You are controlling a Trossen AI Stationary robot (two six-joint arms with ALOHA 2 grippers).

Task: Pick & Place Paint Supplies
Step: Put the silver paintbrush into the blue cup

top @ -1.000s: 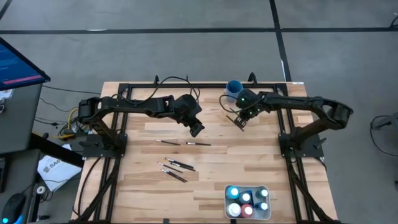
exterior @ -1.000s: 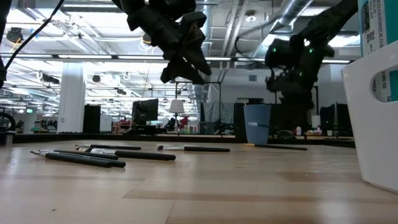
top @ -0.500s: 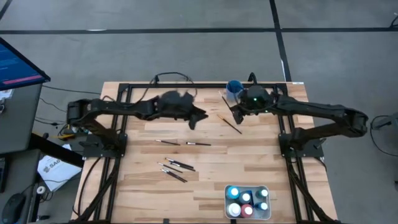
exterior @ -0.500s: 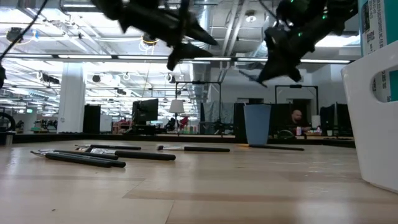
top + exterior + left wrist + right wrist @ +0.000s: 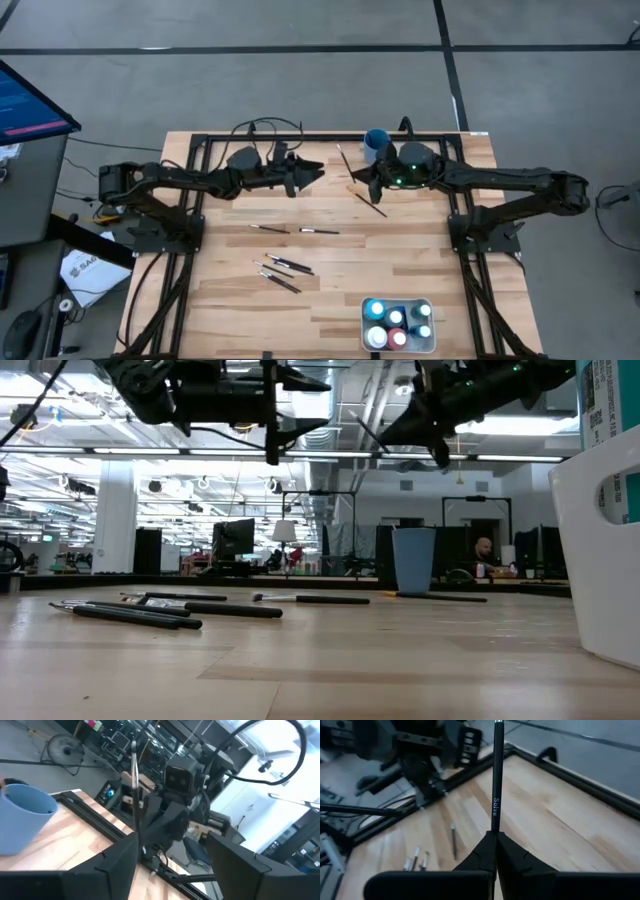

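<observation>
Wooden surface w/ six-odd brushes left mid-left, bottles in near-right tray; right gripper clamps brush nr blue cup, left gripper open, empty.

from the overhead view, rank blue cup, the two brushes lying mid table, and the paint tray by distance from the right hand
From the right hand:
1. Blue cup, just behind it at the table's back edge.
2. Two brushes, mid-table, toward the left arm's side.
3. Paint tray, at the front edge.
</observation>
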